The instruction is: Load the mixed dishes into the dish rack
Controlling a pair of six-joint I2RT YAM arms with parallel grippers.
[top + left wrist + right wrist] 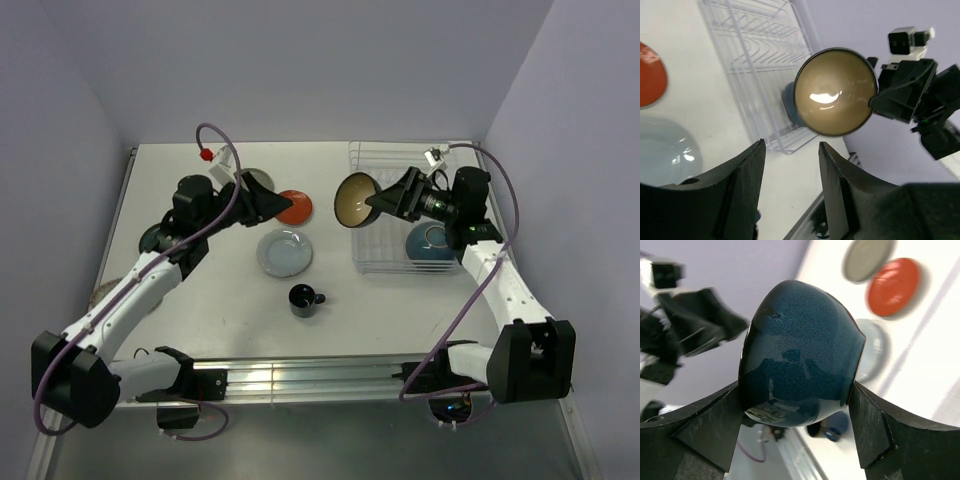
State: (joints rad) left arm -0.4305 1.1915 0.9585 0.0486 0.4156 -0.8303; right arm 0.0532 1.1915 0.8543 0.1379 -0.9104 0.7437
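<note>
My right gripper is shut on the olive-brown bowl, which is dark blue outside. It holds the bowl tipped on its side in the air at the left edge of the white wire dish rack. The teal-blue bowl sits in the rack. My left gripper is open and empty, above the grey-olive plate and beside the orange-red plate. The pale blue-white plate and black mug stand on the table.
A dark round object lies under my left arm near the table's left side. Walls close in the table at the back and both sides. A metal rail runs along the near edge.
</note>
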